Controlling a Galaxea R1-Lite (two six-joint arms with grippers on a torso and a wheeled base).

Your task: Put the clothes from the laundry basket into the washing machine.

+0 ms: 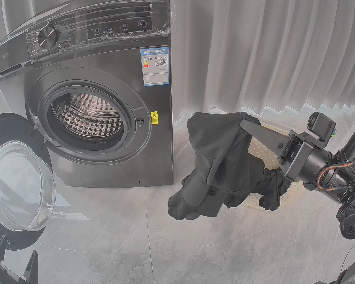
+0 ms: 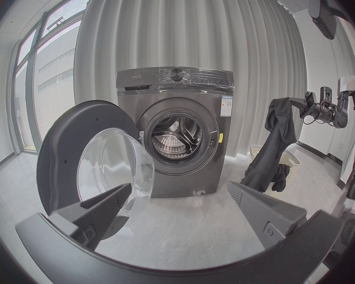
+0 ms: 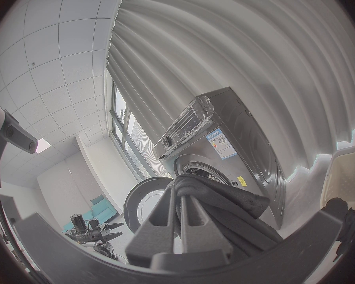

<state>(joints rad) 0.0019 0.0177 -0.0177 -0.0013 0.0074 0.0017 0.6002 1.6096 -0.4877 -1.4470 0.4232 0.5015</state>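
Black garment [image 1: 221,158] hangs clamped in the right gripper [image 1: 247,125], held above the laundry basket [image 1: 264,153], lower folds draped at its rim. Washing machine [image 1: 106,99] stands to the left w/ door [image 1: 19,186] swung open, steel drum [image 1: 88,115] showing. Left gripper [image 2: 178,186] sits low nr the door, fingers apart.

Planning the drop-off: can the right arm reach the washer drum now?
Likely yes: the door stands wide open, and nothing lies between the drum and the right gripper holding the garment.
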